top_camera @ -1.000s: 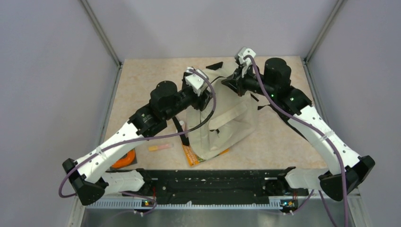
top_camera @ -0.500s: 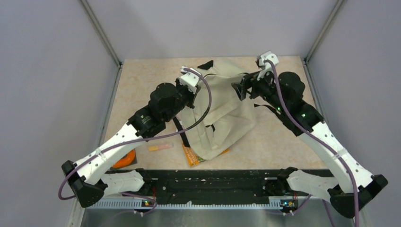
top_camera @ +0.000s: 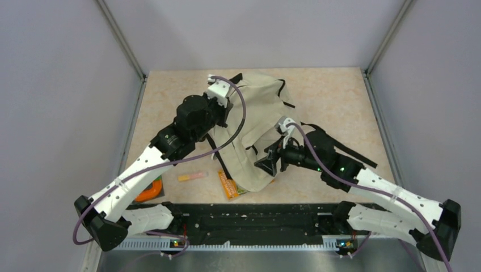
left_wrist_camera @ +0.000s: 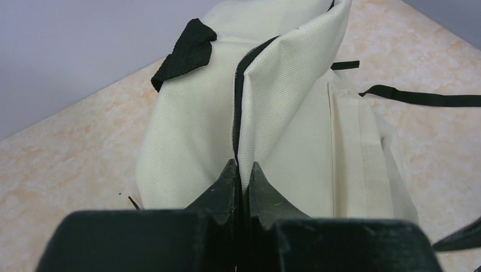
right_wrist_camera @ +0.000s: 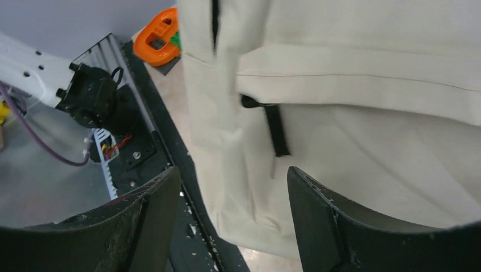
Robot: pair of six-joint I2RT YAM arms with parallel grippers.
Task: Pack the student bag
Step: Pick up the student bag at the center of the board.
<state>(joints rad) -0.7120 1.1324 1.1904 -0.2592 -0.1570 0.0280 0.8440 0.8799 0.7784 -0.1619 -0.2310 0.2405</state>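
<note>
The student bag [top_camera: 261, 113] lies crumpled in the middle of the table, cream fabric with black zippers and straps. My left gripper [top_camera: 226, 111] is shut on a raised fold of the bag's zipper edge [left_wrist_camera: 266, 113], pinching the fabric between its fingertips [left_wrist_camera: 227, 181]. My right gripper [top_camera: 265, 164] hangs open at the bag's near right side, its jaws wide apart with the bag's front panel [right_wrist_camera: 351, 102] and a black zipper pull [right_wrist_camera: 276, 133] just beyond them. It holds nothing.
An orange book [top_camera: 230, 187] pokes out from under the bag's near corner. A small pale stick [top_camera: 191, 177] lies to its left, an orange tool [top_camera: 148, 191] by the left arm. Black straps [top_camera: 346, 150] trail right of the bag.
My right gripper has let go of the bag's far edge and swung down to its near right side. The left gripper has shut on the zipper edge and pulled back-left; the bag has slumped flatter.
</note>
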